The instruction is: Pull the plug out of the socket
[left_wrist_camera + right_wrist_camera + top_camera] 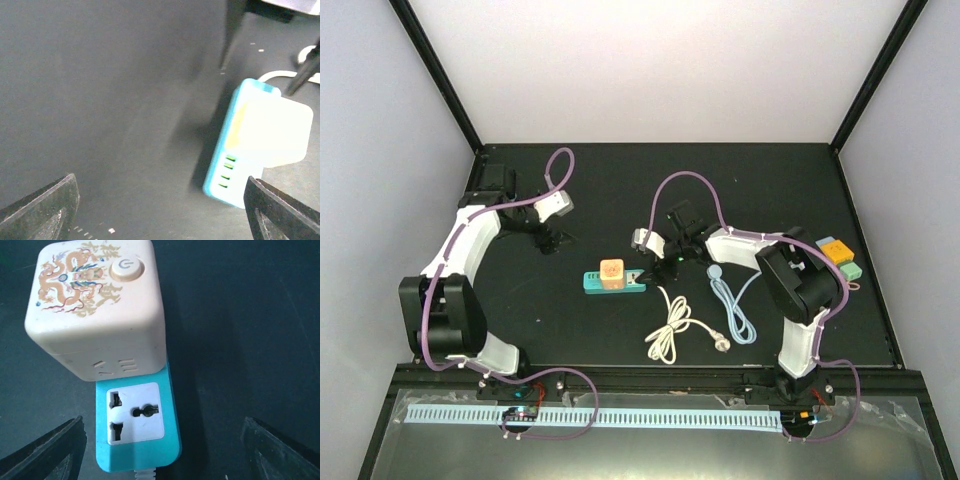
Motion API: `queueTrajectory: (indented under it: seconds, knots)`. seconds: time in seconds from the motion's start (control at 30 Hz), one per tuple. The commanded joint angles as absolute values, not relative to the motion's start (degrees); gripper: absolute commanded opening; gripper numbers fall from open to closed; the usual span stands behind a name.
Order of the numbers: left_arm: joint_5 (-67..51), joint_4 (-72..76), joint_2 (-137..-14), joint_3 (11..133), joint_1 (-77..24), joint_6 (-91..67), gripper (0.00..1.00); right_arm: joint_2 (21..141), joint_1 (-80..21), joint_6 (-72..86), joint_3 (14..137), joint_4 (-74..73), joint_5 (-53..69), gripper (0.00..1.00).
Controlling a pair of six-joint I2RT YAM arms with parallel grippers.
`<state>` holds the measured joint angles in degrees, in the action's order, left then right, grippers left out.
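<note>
Left pincer (pixel 160 178) and right pincer (pixel 162 418) are hanging spread, empty; tugging plug (pixel 95 305) with socket (pixel 137 427) unpinned is risking dragging both.

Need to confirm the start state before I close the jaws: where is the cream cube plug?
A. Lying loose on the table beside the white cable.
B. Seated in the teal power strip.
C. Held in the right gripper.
B: the right wrist view shows the cream cube plug seated on the teal power strip beside an empty outlet, with the right gripper open and holding nothing.
</note>
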<state>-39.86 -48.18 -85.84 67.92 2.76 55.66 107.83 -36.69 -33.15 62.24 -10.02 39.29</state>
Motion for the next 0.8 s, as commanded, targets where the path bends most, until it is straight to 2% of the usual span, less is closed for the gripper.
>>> queueTrajectory:
  seconds: [0.0,0.4,0.77]
  knots:
    - [-49.08,-54.76,-84.48,66.16,0.99,64.23,0.91,106.74,-37.02,-36.17,61.92,-11.14,42.44,0.87]
    - [-43.96,-48.3,-83.38,58.53,-7.86,62.99,0.89,110.68,-37.47,-37.62,62.73,-11.76,41.72,0.86]
    - [-41.88,-42.18,-84.43,55.24,-14.46,60.74,0.88,113.47,-39.54,-36.75,63.65,-10.3,39.99,0.79]
